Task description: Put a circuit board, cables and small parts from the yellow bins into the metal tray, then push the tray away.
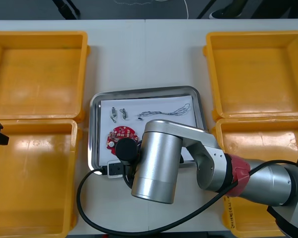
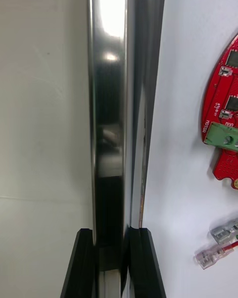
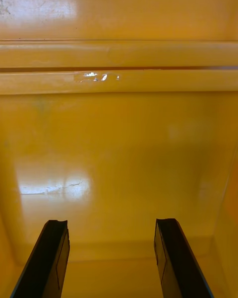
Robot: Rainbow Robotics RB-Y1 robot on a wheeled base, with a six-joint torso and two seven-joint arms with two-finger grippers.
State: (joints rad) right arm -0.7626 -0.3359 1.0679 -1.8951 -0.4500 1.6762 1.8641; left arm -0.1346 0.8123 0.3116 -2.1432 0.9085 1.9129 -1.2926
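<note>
Push straight and slow: right claw (image 2: 112, 233) pinches tray (image 2: 106, 104) rim, lower centre front view; left claw (image 3: 111, 226) spread over left bin (image 3: 119, 154).

- "MOTOR", white print, on the red circuit board (image 2: 221, 99), right edge of the right wrist frame, just above its green block (image 2: 224, 138).
- Other tiny print there: unreadable.

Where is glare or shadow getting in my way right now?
Right wrist view: a bright glare streak runs along the rim of the metal tray, beyond the right gripper, which is shut on that rim. Left wrist view: soft lamp reflections lie on the floor of the yellow bin, ahead of the open left gripper. Front view: the right arm covers the tray's near edge.
</note>
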